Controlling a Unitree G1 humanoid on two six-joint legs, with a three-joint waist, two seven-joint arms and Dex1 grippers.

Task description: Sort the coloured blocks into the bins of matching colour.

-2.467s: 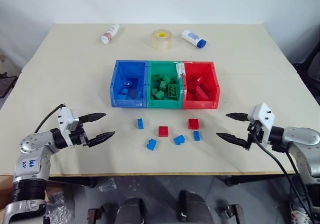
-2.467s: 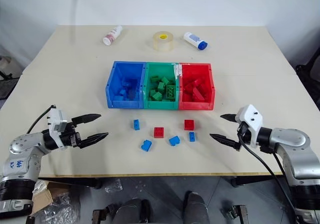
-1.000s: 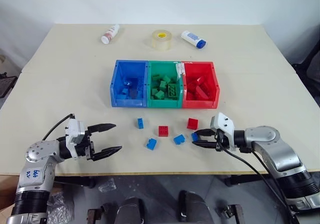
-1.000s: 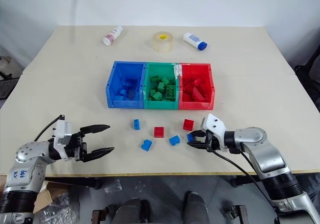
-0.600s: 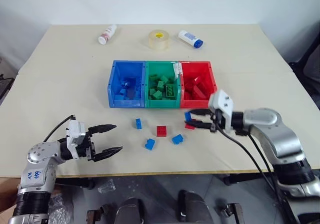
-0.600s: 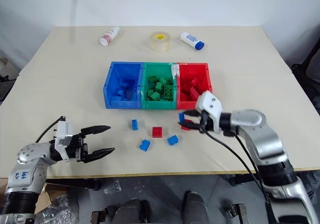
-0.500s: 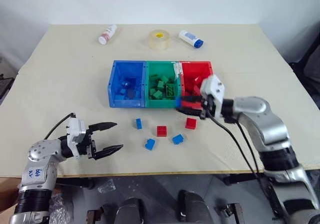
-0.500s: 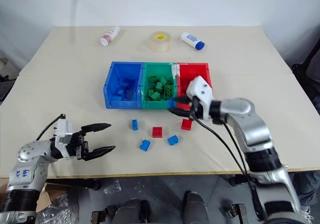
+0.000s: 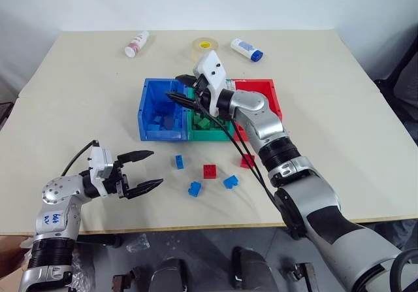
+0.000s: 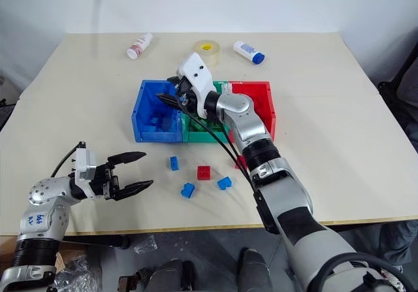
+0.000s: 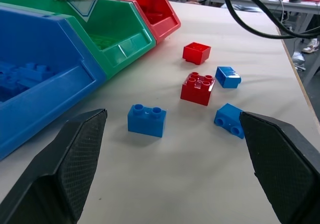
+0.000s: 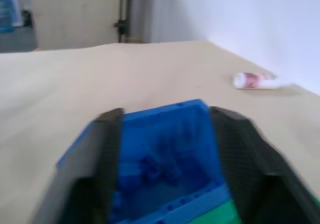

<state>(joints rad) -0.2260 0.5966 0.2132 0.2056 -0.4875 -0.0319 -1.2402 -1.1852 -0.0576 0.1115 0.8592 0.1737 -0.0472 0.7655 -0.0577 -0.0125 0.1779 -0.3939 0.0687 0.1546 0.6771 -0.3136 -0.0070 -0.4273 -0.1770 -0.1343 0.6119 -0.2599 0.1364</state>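
Blocks: five lie loose on the table (image 9: 78,89) in front of the bins. Three are blue, at (image 9: 179,162), (image 9: 194,188) and (image 9: 230,182); two are red, at (image 9: 210,170) and (image 9: 247,161). More blocks of matching colour lie inside the blue bin (image 9: 149,102), green bin (image 9: 208,134) and red bin (image 9: 269,97), which stand joined in a row. The blocks look light, rigid and smooth-sided, so they should be pinched across two flat opposite sides, not over the studs.

Right gripper (image 9: 181,88): fingers parted, nothing visible between them, poised above the blue bin; the right wrist view looks at a slant into that bin.

Left gripper (image 9: 145,170): spread wide and empty, hovering near the table edge, well left of the loose blocks.

Beyond the bins lie a tape roll (image 9: 206,44) and two small bottles.
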